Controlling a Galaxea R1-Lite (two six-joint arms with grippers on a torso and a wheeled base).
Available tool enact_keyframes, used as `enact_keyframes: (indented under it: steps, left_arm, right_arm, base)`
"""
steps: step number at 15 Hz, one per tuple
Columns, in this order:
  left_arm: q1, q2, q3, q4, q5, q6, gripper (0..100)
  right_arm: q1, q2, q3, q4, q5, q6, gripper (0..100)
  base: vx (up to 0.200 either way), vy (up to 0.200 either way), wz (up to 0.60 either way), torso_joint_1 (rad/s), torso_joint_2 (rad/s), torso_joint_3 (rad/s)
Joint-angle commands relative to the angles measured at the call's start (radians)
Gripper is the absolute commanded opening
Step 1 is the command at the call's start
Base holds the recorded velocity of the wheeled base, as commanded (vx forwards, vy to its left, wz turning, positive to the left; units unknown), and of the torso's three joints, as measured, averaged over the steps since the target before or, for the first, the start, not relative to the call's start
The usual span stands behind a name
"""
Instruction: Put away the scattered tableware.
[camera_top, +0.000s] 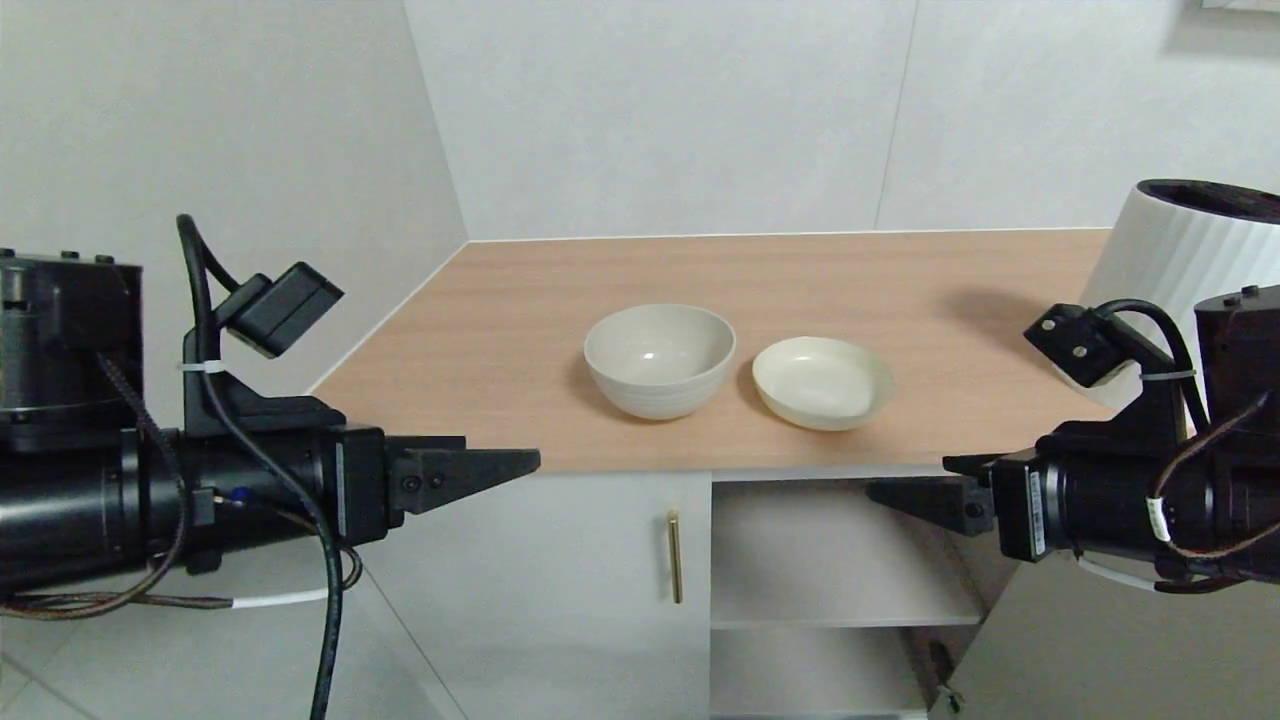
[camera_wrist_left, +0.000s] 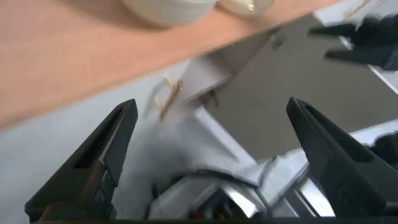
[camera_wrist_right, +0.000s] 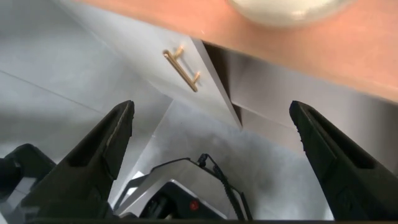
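L gripper (camera_wrist_left: 211, 106) & R gripper (camera_wrist_right: 211, 107) gape wide, empty, low by the counter (camera_top: 520, 330) edge; bowl (camera_top: 660, 360) sits mid-counter, dish (camera_top: 822, 382) just beside at its 3 o'clock, so grabbing either risks knocking its neighbour.

The wooden countertop (camera_top: 520, 300) carries a deep off-white bowl (camera_top: 660, 360), a shallow cream dish (camera_top: 823, 382) just beside it, and a white ribbed container (camera_top: 1180, 270) at its right end.
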Motion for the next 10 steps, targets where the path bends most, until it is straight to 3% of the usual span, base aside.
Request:
enact_keyframes:
  steps: [1, 5, 8, 10]
  left_arm:
    - [0.004, 0.021, -0.034, 0.024, -0.004, -0.02, 100]
    - [0.002, 0.092, -0.129, 0.07, -0.019, -0.221, 100]
    - [0.002, 0.17, -0.197, 0.122, -0.01, -0.326, 100]
    - [0.002, 0.208, -0.221, 0.122, -0.002, -0.391, 100]
  right_arm:
    - [0.0, 0.002, 0.001, 0.0, 0.002, 0.0, 100]
    - [0.0, 0.017, 0.001, -0.003, 0.0, 0.0, 100]
    - [-0.002, 0.054, -0.051, -0.025, -0.014, 0.019, 100]
    - [-0.002, 0.094, -0.151, 0.061, -0.101, 0.137, 100]
  base:
    - [0.0, 0.0, 0.0, 0.203, -0.5, -0.276]
    - [0.0, 0.0, 0.0, 0.088, -0.19, -0.107]
    - [0.0, 0.0, 0.0, 0.0, 0.0, 0.0]
    - [0.0, 0.0, 0.0, 0.0, 0.0, 0.0]
